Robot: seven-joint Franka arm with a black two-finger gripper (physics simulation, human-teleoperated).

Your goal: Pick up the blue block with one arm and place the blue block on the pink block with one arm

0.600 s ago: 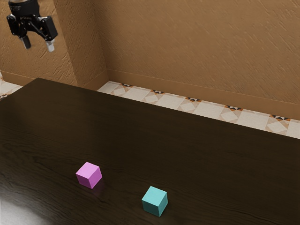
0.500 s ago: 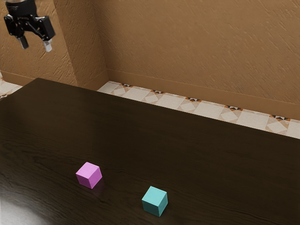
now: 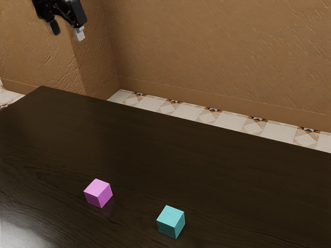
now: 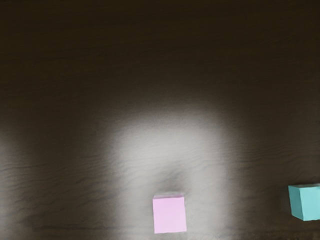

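The black two-finger gripper is seen at the exterior view's upper left, fingers apparently spread, nothing held. The small turquoise-blue cube is set at lower centre on the dark wooden table, near the pink cube but apart from it.

The gripper, above the table's far corner, is cut off by the exterior view's top edge; only its lower body and two spread fingers show. The table's near edge and near corners lie beyond that picture's borders. In the wrist view the blue block is clipped by the picture's edge, and the pink block shows little of its sides.
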